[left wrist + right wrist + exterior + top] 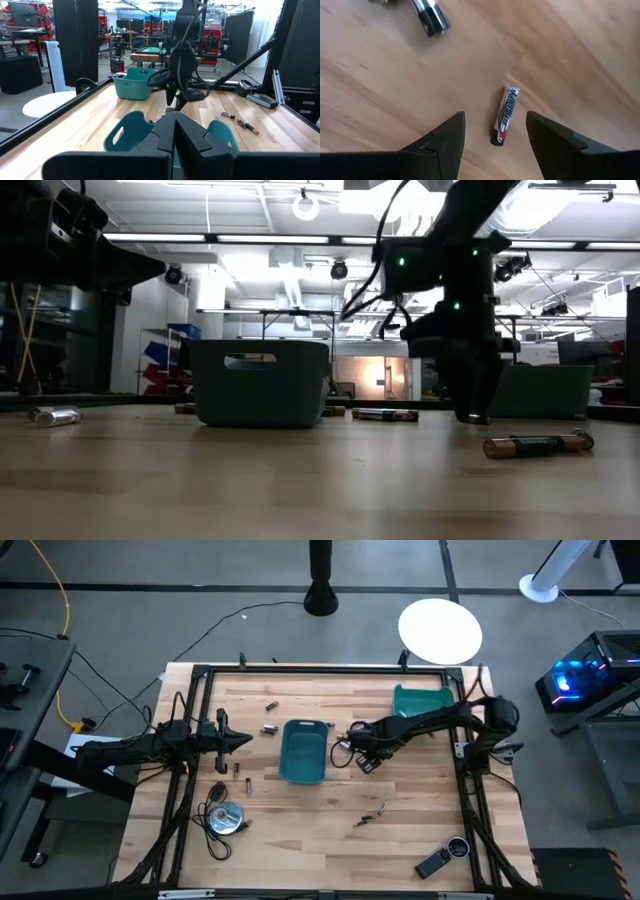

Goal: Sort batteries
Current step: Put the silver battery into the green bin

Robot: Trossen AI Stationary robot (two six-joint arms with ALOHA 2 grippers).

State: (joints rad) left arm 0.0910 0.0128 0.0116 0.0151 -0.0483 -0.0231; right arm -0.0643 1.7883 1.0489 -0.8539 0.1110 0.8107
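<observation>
While the overhead camera shows the whole wooden table (300,840), it makes each battery a mere speck: a few lie at the far left near (270,727), a couple sit left of the middle teal bin (303,751), and a small group (370,814) lies nearer, right of centre. The right gripper (362,755) hangs low just right of that bin. Only its wrist camera reveals what is under it: a silver and black battery (504,115) lying flat on the wood between the two widely spread fingers (440,142), apparently untouched, with another silvery battery (430,15) farther off, partly cut by the frame edge.

At table height, the gripper's tip (470,405) reaches down nearly to the surface, but that battery is not made out there; a coppery-ended battery (535,444) lies at the near right.

Over at the left side, the left gripper (240,741) waits above the table, its fingers (192,137) pressed together and holding nothing. A second teal bin (422,700) stands at the far right. Battery types cannot be read from above
</observation>
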